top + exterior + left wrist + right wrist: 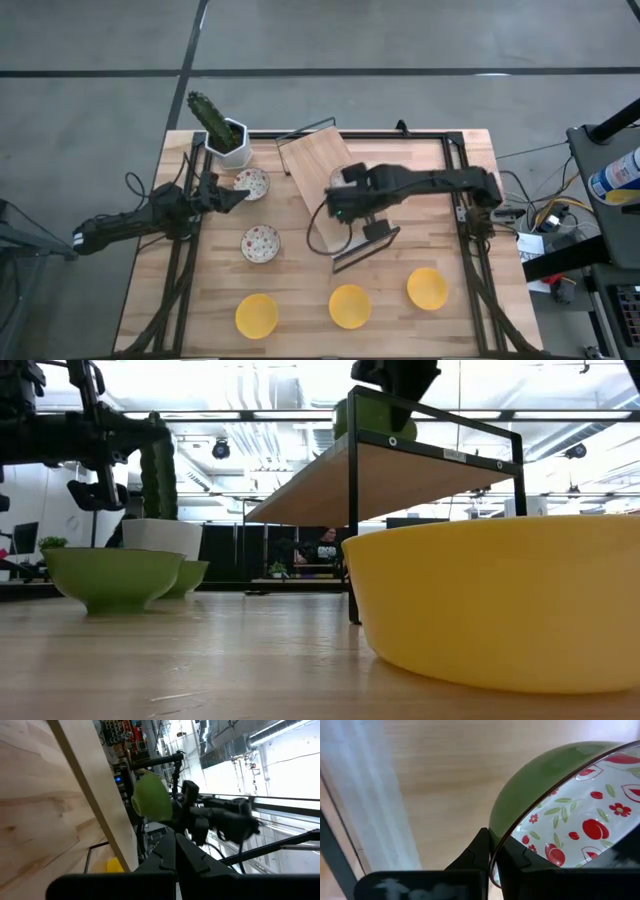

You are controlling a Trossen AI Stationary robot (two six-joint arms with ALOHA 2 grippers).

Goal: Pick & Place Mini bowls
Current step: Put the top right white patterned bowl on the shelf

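Two mini bowls with white, red-speckled insides (pixel 252 183) (pixel 260 243) stand on the table's left part; in the low view their outsides are green (pixel 110 575) (pixel 190 575). Three yellow mini bowls (pixel 257 313) (pixel 349 305) (pixel 427 288) stand in a row near the near edge. My right gripper (pixel 342 200) is over the tilted wooden shelf (pixel 318 160), shut on a third patterned bowl (pixel 570 805) (pixel 151 800) (pixel 375 415). The gripper hides part of that bowl in the high view. My left gripper (pixel 230 198) is shut and hovers beside the farther speckled bowl. My right gripper holds the green-outside bowl by its rim (pixel 493 854), with one finger on the green outer wall and one on the patterned inside. The bowl sits tilted in the hold, above the shelf board. I cannot tell whether its bottom touches the board.
A white pot with a green cactus (pixel 222 130) stands at the far left corner. The black-framed wooden shelf (pixel 400 460) stands mid-table, with a black bracket (pixel 365 245) lying near it. The table has a black frame along its sides (pixel 470 200).
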